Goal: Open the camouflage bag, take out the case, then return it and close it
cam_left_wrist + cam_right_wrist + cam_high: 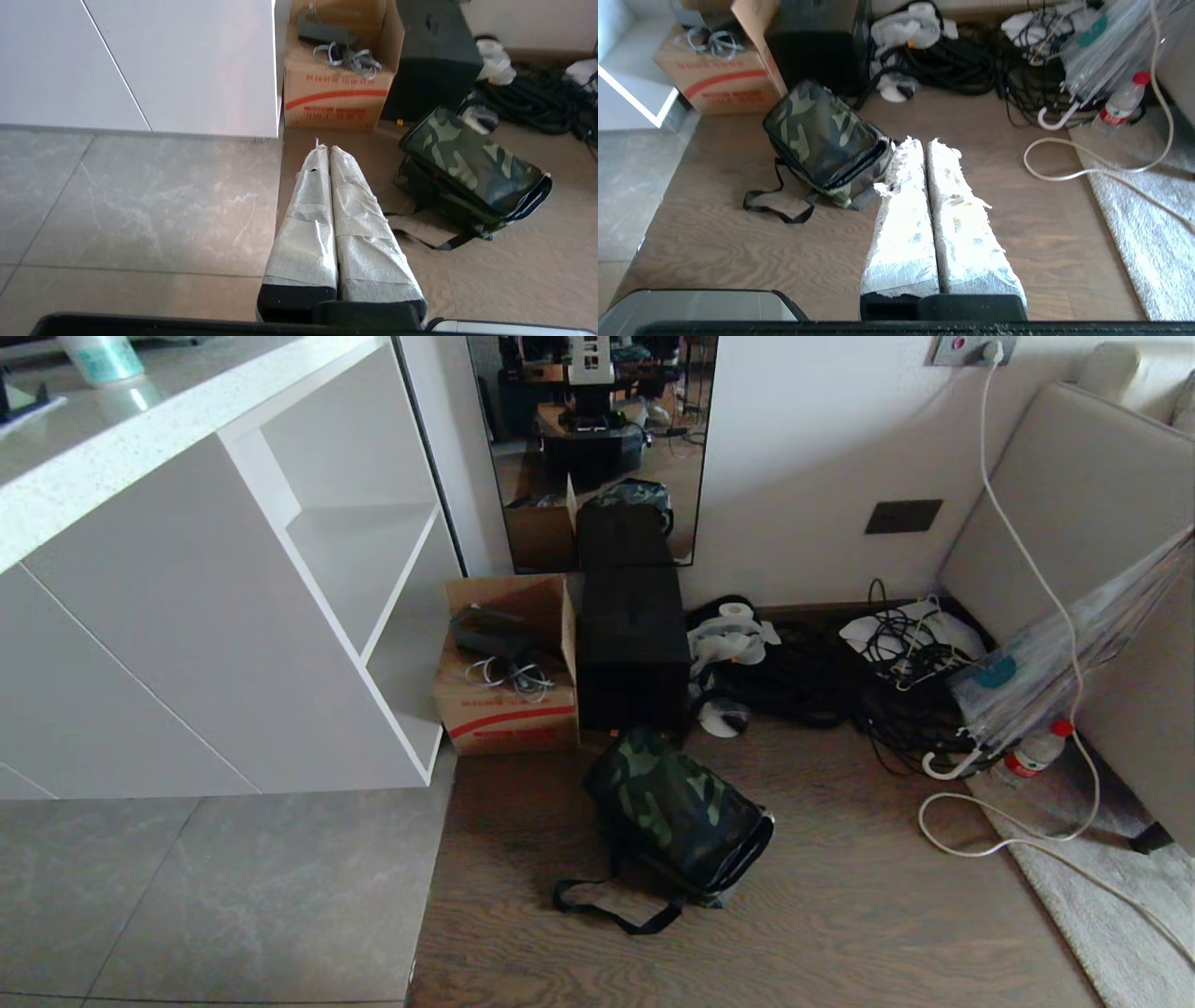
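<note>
wood floor (840, 915), closed camouflage bag (677, 807) lengthwise toward black box (633, 653), zipper end nearest; both pincers (325, 148) (923, 142) clenched, empty

The bag (677, 812) is soft camouflage cloth with a matt weave and a black webbing strap (607, 910). It lies on a wood-grain floor (840, 915) with a dull sheen, next to smooth grey stone-look tile (233, 896). The box (504, 705) is brown cardboard with red print. The cabinet (187, 644) is smooth white. Both grippers' fingers (322, 205) (920, 210) are wrapped in rough, wrinkled white tape. The rug (1102, 915) is nubbly pale cloth.
</note>
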Available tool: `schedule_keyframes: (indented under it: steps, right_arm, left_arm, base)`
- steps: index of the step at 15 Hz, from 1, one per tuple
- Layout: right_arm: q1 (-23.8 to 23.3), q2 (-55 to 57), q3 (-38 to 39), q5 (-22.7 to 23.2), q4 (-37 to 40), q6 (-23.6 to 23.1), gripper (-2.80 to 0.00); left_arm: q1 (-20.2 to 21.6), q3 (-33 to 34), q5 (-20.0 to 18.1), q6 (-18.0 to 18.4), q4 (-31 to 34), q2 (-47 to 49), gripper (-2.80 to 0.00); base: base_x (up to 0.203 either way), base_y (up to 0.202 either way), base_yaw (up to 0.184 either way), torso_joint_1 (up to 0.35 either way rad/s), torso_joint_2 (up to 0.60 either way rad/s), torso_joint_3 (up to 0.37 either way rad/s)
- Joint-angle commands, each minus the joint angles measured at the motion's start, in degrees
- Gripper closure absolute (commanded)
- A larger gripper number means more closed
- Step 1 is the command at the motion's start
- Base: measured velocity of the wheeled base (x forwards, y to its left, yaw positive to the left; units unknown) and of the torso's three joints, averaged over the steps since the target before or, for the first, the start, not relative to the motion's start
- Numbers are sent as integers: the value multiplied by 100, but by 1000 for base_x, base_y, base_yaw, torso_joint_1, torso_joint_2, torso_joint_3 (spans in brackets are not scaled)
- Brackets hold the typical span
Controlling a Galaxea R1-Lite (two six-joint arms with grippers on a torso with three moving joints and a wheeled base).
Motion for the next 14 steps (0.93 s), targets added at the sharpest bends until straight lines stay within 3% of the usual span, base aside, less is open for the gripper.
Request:
schedule_keyframes:
  steps: [1, 14]
  right_arm:
    - [2, 11, 9, 3, -5, -8, 0]
    - [2, 11, 9, 3, -5, -1, 0]
  left_arm:
    - [-4, 1, 2, -3, -3, 7, 0]
    - [-4, 1, 2, -3, -3, 7, 0]
  base:
    - [0, 0, 0, 5, 2, 204]
    - [0, 0, 0, 2, 2, 202]
